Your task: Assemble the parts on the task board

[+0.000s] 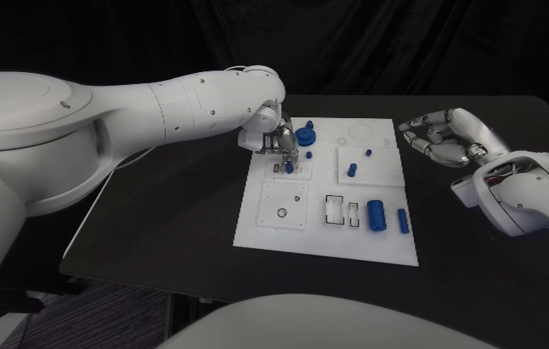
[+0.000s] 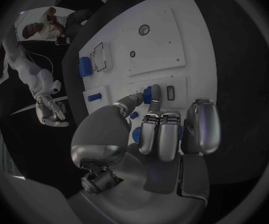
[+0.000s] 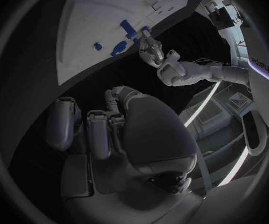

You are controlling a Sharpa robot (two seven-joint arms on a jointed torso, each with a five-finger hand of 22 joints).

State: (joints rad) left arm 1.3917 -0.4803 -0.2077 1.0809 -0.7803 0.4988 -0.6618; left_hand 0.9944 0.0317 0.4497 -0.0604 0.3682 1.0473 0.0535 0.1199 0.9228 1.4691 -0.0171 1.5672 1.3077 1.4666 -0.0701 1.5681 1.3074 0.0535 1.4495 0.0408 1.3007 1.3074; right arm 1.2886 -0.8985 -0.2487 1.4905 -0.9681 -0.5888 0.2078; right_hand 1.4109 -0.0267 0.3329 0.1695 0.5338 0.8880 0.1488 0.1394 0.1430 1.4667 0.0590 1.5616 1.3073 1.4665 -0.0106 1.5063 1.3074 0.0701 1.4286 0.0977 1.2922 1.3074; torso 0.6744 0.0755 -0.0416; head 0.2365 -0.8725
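Fingers (image 2: 152, 103) of left hand (image 1: 274, 141) pinched on a small blue peg (image 1: 289, 168), thumb and forefinger closed on it, remaining fingers curled alongside. Peg held at the board's 10 o'clock area, just above a small rectangular recess. Right hand (image 1: 444, 137) curled inward with nothing plainly in it, off the board at 2 o'clock, above the desk (image 1: 171, 230). Task board (image 1: 263, 234) centred on the desk. Round blue knob (image 1: 305, 136) seated at 11 o'clock, just beside the left hand. Short blue pin (image 1: 352, 169) upright near centre. Blue cylinder (image 1: 377, 214) and blue rod (image 1: 403, 220) lying side by side, apart, at 4 o'clock.
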